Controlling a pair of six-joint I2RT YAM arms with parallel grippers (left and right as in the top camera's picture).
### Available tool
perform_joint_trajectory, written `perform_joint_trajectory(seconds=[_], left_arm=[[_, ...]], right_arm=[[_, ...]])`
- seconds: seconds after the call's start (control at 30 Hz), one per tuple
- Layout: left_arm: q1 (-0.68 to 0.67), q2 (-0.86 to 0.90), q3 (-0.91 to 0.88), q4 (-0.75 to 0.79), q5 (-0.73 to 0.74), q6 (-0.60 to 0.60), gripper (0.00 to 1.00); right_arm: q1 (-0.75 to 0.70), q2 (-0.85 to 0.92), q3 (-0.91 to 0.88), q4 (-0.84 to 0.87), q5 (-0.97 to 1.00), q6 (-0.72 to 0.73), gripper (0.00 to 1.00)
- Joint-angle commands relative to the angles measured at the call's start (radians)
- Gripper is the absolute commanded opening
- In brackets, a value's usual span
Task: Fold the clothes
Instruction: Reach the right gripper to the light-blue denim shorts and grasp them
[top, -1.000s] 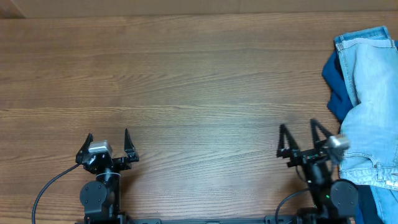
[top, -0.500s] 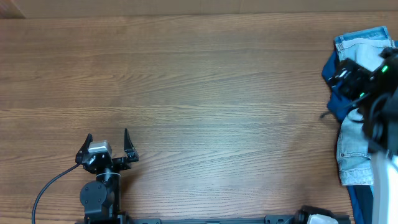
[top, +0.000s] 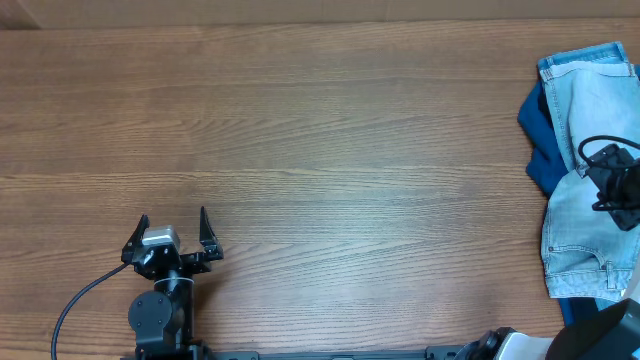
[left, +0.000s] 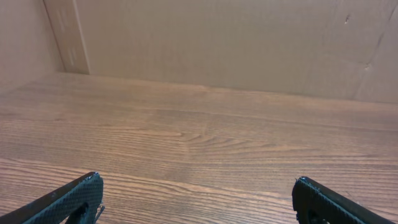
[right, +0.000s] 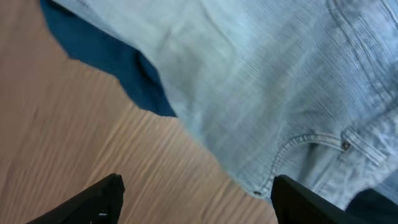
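The clothes lie in a heap at the table's right edge. Pale denim shorts rest on a brighter light-blue denim garment, and a dark blue cloth pokes out on the left. My right gripper hovers over this heap, open. In the right wrist view its fingers straddle bare wood and the stitched edge of the pale shorts, beside the dark blue cloth; nothing is held by the right gripper. My left gripper stands open at the front left, with only wood between its fingers.
A brown cardboard wall backs the wooden table. A black cable loops from the left arm's base at the front edge. The heap runs past the right border of the overhead view.
My right arm has swung from the front of the table out to the right and now hangs over the clothes. The left arm has stayed still.
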Motion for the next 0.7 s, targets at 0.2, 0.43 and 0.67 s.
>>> perform_joint_trajectory(seconds=[0.2, 0.43, 0.67], left_arm=[[-0.007, -0.008, -0.003, 0.003, -0.009, 0.022, 1.0], [-0.007, -0.008, -0.003, 0.003, -0.01, 0.022, 1.0], [-0.007, -0.008, -0.003, 0.003, -0.009, 0.022, 1.0]], right_arm=[[-0.258, -0.002, -0.13, 0.071, -0.054, 0.142, 0.79], [-0.439, -0.002, -0.204, 0.122, -0.138, 0.143, 0.77], [-0.443, -0.002, -0.402, 0.232, -0.129, 0.134, 0.72]])
